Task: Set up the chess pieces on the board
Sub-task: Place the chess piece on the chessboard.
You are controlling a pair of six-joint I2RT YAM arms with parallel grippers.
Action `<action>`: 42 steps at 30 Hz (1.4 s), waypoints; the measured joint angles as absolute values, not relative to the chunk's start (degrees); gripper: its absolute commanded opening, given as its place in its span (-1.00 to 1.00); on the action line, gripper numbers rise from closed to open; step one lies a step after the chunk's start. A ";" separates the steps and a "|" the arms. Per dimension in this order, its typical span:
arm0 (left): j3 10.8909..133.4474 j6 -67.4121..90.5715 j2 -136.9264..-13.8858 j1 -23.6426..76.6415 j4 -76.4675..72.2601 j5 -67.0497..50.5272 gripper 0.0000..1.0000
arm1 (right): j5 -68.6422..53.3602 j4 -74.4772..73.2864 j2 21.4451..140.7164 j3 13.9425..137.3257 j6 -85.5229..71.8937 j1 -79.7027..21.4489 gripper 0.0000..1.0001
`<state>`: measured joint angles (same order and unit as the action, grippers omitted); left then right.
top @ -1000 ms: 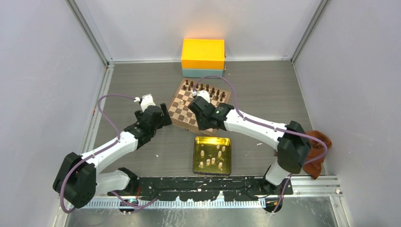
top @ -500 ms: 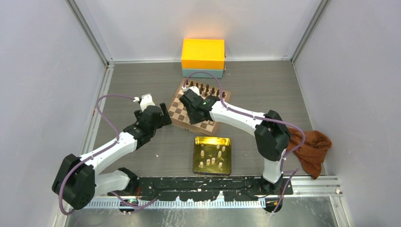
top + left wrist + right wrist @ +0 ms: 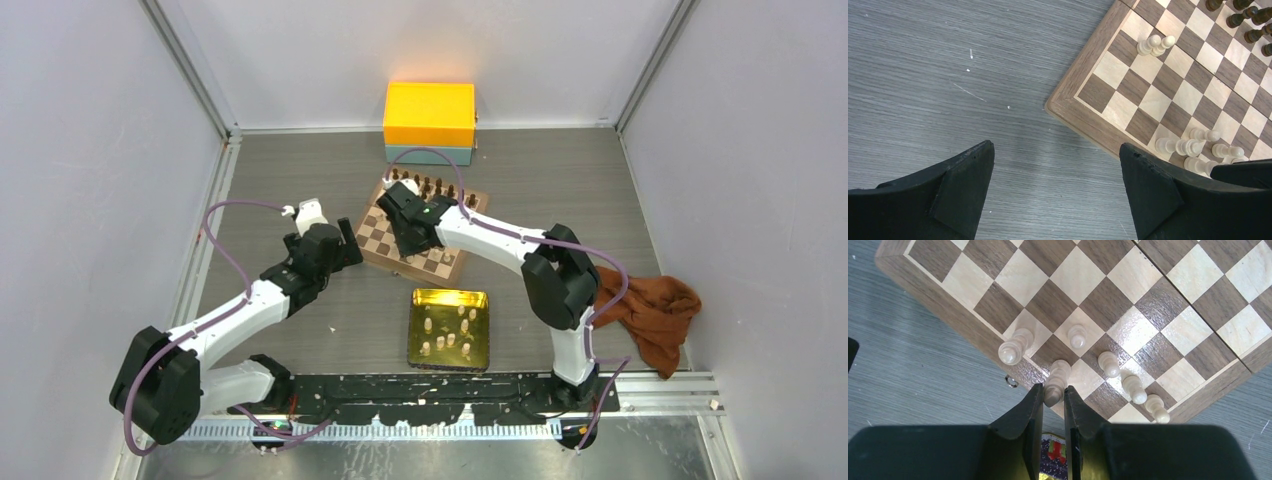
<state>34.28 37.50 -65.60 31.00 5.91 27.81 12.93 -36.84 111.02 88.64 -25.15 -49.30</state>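
Tabletop (image 3: 948, 75) under L fingers (image 3: 948, 195), spread, off board (image 3: 1064, 102) corner; R fingers (image 3: 1018, 435) pinch cream piece (image 3: 1055, 380) at board edge.

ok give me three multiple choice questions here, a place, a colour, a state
1. The gold tin tray lies: A. on the near side of the chessboard B. on the chessboard C. on the floor
2. The crumpled cloth is: A. blue B. white C. rust brown
3. The right gripper is: A. wide open B. shut on a cream chess piece C. out of view
Answers: 1 A, the overhead view shows it nearer, apart from the chessboard; 2 C, plain in that view; 3 B, the wrist view shows the piece between its jaws.
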 measured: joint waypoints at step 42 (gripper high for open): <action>34.28 37.32 -65.76 31.00 5.87 27.81 0.93 | 9.67 -35.59 113.19 90.78 -24.34 -48.18 -0.98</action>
<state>34.28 37.32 -65.76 31.00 5.87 27.81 9.67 -35.59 113.19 90.78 -24.34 -48.18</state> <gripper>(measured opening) 0.962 0.235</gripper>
